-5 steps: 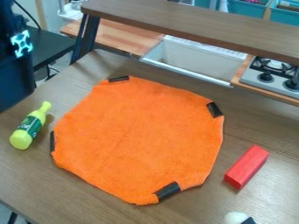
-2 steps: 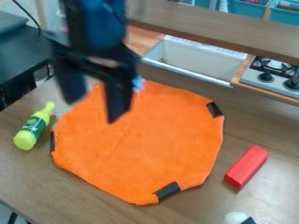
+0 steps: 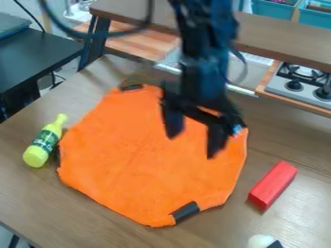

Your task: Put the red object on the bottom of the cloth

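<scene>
The black gripper (image 3: 191,145) hangs above the right part of the orange cloth, its two fingers spread apart with nothing between them. Flat on the table lies the orange cloth (image 3: 142,169), dark strips at several of its edges. A red rectangular block (image 3: 273,185) rests on the table to the right of the cloth, apart from it; the gripper is up and to the left of the block.
A yellow-green bottle (image 3: 43,143) lies at the cloth's left side. Near the bottom right edge is a white and dark object (image 3: 263,241). Behind the table (image 3: 304,145) are a raised shelf (image 3: 284,41), a sink and a stove (image 3: 301,83).
The arm has come in from the upper left and moved right across the cloth. The bottle has shifted slightly right, beside the cloth. The red block has stayed put.
</scene>
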### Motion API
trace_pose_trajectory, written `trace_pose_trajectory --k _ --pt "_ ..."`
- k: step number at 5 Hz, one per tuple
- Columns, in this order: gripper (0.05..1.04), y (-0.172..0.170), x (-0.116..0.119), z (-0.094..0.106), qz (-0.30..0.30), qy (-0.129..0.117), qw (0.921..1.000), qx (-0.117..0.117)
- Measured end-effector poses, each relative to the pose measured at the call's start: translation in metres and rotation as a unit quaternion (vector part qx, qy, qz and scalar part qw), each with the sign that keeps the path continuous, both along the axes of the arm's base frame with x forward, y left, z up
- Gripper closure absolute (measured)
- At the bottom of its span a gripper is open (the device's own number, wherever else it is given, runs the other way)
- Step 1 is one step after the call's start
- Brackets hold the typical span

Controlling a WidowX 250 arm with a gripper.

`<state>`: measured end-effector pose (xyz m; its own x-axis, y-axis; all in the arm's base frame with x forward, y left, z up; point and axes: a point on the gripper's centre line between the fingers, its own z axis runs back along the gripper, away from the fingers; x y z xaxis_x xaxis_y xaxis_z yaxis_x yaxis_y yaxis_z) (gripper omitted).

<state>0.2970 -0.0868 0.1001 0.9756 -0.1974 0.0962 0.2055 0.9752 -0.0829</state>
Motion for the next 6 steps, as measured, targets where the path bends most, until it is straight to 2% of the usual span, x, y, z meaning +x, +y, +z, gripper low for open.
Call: trace_pose_trajectory --k 1,2,3,4,5,6 --pt "0.083 -0.024 0.036 -0.029 -0.046 -0.031 0.9985 0.004" --pt "0.083 -0.043 0.067 -0.053 -0.068 -0.049 0.9963 -0.016" --pt "0.083 -0.061 0.086 -0.074 -0.078 -0.064 0.9939 -0.045" --pt "0.083 -0.077 0.09 -0.081 -0.07 -0.076 0.9938 -0.043" --pt "0.083 -0.088 0.089 -0.091 -0.043 -0.064 0.9961 -0.042" --pt "0.083 -0.095 0.092 -0.094 -0.033 -0.065 0.9968 -0.032"
